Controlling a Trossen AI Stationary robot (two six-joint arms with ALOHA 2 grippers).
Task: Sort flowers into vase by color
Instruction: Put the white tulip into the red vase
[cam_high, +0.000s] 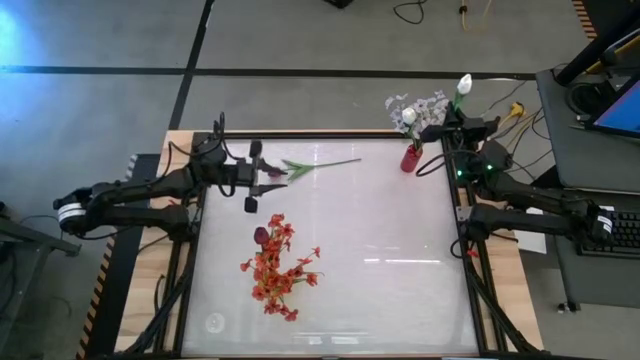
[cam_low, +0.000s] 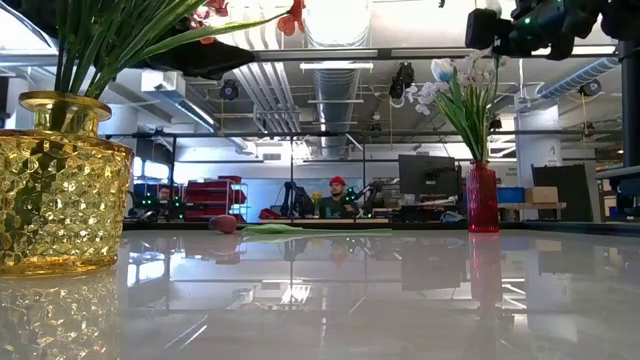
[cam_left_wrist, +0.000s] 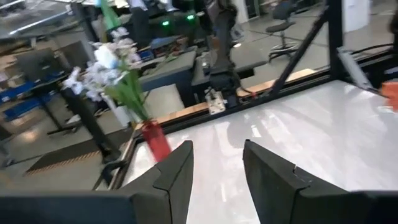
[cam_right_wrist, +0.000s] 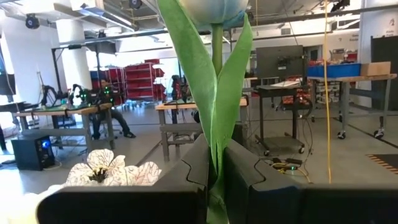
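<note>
— Nearest us, the red-orange sprays (cam_high: 277, 262) stand in the yellow vase (cam_low: 58, 185). Farther back, the left claw (cam_high: 256, 176) hangs with fingers apart, empty, beside the maroon tulip (cam_high: 318, 165) lying on the table (cam_high: 400, 250).

— And the right claw (cam_high: 447, 128) is clamped on the white bud (cam_high: 464, 84) over the red vase (cam_high: 410, 158). Misjudge the drop and that narrow vase could tip.

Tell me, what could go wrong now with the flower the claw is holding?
The right claw pinches the white tulip high on its stem, so the tall flower might tilt or slip. The red vase is narrow and already stuffed with white flowers, so a clumsy push might tip it over.
</note>
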